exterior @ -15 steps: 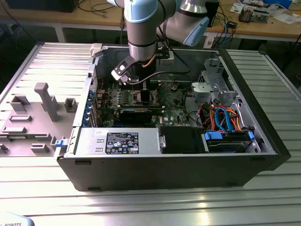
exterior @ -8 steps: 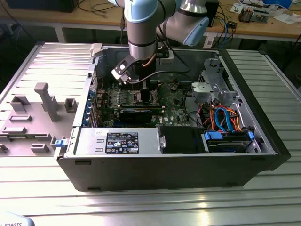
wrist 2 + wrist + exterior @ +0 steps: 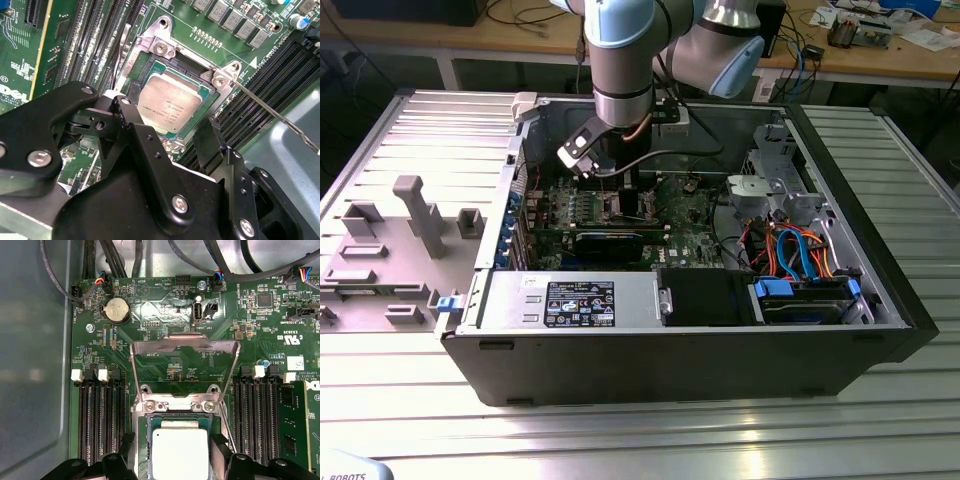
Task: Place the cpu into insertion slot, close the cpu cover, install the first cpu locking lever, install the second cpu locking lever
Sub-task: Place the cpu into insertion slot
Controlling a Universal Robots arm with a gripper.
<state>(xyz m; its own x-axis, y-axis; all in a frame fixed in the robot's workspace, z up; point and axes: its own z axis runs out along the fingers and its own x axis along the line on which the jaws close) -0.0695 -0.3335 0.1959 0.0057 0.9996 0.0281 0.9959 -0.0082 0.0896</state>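
My black gripper (image 3: 173,447) has jaws spread either side of the flat silver-grey square cpu (image 3: 180,456), gripping nothing, I think. It lies in the silver-rimmed insertion slot (image 3: 143,74); I mustn't nudge it. The thin silver cpu cover (image 3: 182,341) stands open.

A grey fixture (image 3: 420,225) lies beside the open computer case (image 3: 670,365).

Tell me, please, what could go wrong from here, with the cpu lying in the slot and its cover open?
The hand is open astride the cpu; a finger brushing it could shift the chip in the insertion slot. The cpu cover stands raised; shut on a crooked chip, it might damage the slot. The loose lever might snag the hand.
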